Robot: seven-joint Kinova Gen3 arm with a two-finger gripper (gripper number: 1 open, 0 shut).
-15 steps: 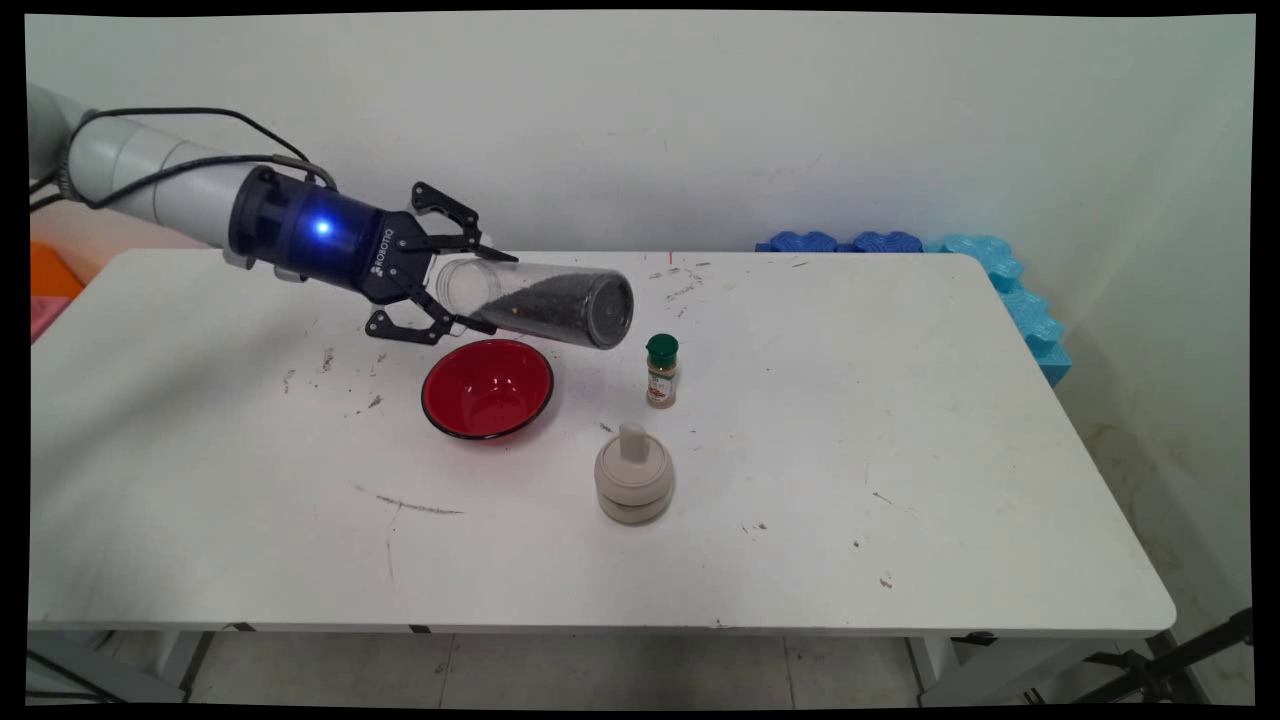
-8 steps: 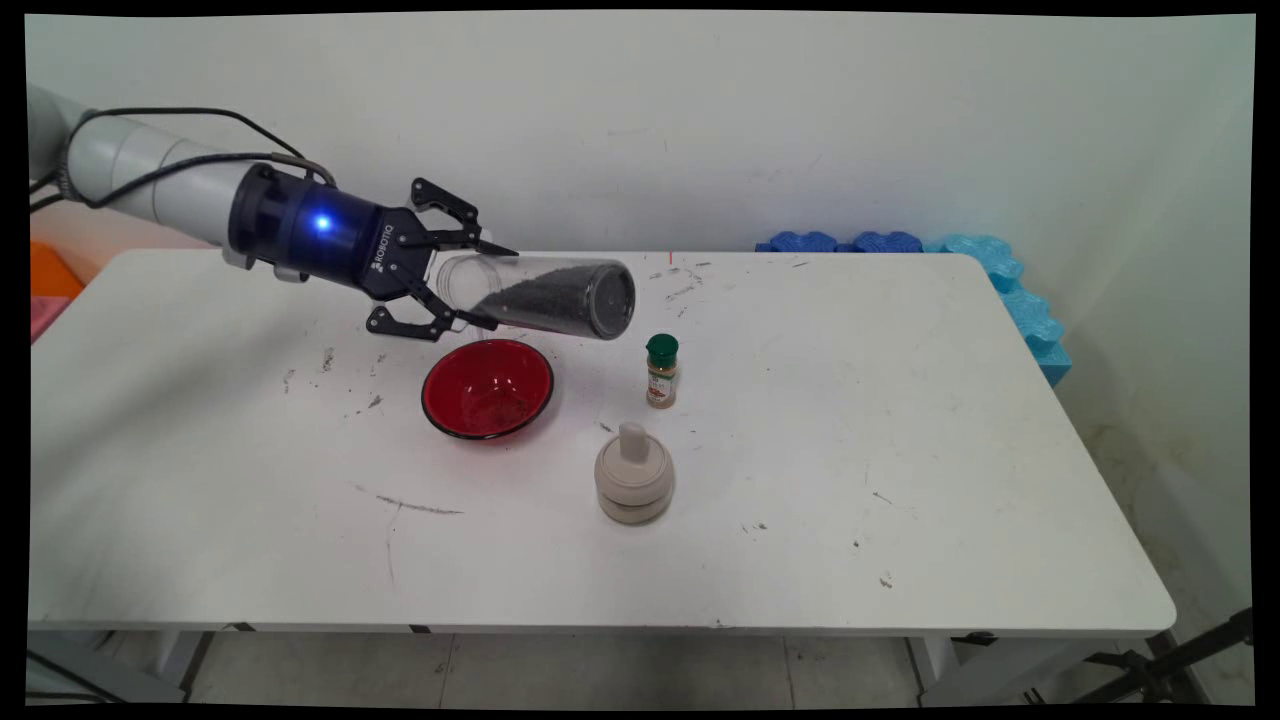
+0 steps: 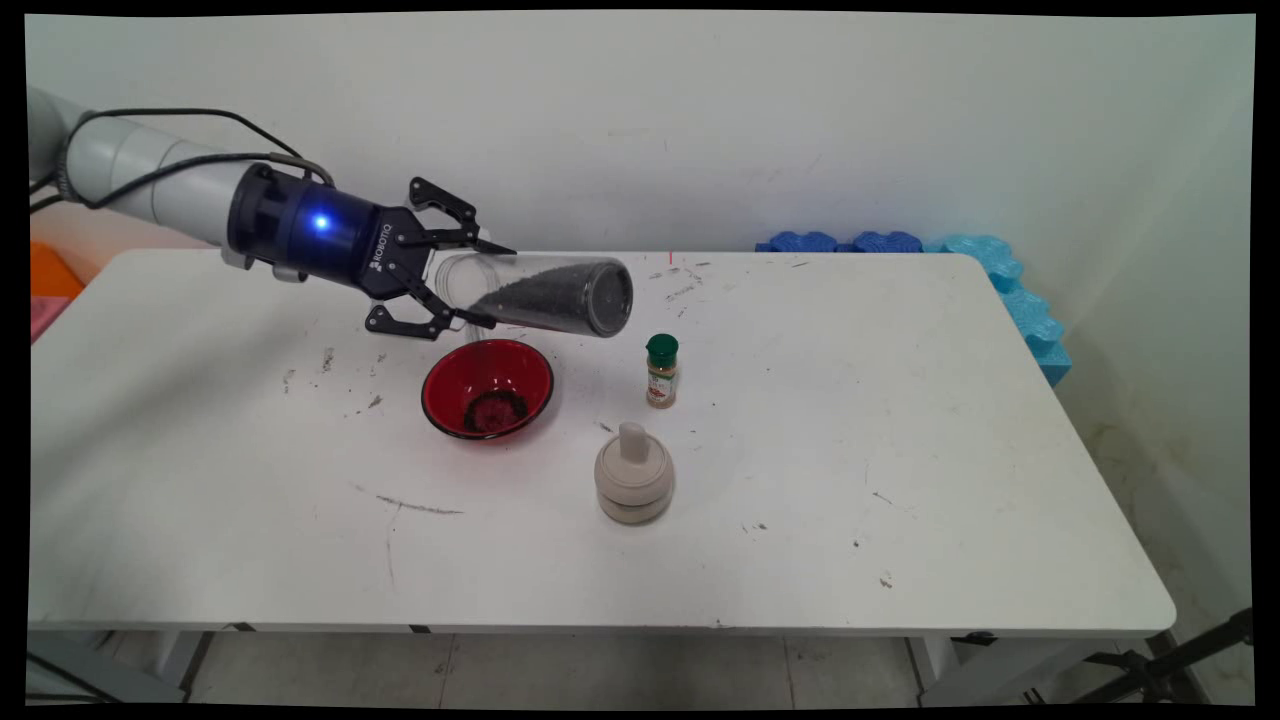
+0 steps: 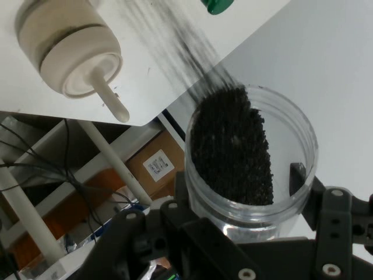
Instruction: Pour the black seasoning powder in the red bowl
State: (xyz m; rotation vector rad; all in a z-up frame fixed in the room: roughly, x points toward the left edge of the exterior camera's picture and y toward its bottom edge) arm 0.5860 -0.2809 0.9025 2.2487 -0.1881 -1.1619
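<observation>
My gripper point(image 3: 495, 287) is shut on a clear jar point(image 3: 545, 295) that lies nearly level in the air, with its bottom pointing away from my hand. Black granules point(image 4: 233, 151) fill the jar's lower side. In the hand view a blurred stream of granules point(image 4: 175, 46) leaves the mouth, and one finger pad point(image 4: 298, 177) shows through the jar's wall point(image 4: 303, 134). Just below the jar stands a red bowl point(image 3: 440, 385) with a small dark heap of granules point(image 3: 492, 408) in it.
A small spice bottle with a green cap point(image 3: 661, 371) stands right of the bowl. A beige lidded pot point(image 3: 633, 485) sits nearer the front. Blue foam pieces point(image 3: 1000, 280) line the white table point(image 3: 900, 450) at its far right corner.
Black granules have gathered in the red bowl, which held none a second ago. The jar's bottom end has risen slightly. The arm has barely moved.
</observation>
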